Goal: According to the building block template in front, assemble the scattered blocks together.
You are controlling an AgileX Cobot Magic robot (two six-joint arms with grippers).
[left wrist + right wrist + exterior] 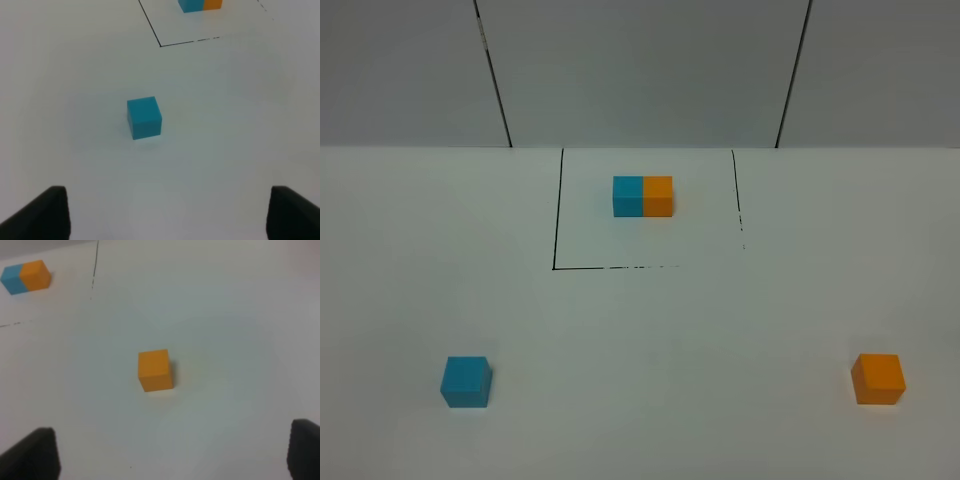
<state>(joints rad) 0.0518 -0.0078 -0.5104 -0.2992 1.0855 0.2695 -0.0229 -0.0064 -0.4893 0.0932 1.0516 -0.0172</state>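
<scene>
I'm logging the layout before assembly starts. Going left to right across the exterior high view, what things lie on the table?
First the loose matte cyan-blue cube → joined blue-and-orange two-cube bar → loose matte orange cube.

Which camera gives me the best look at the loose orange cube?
Right wrist: the loose orange cube sits central, large and unobstructed. Exterior high shows it small, low at the far right of the frame. Left wrist misses it entirely.

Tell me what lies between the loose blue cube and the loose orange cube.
Nothing: in the exterior high view, only bare table separates the blue cube from the orange cube.
</scene>
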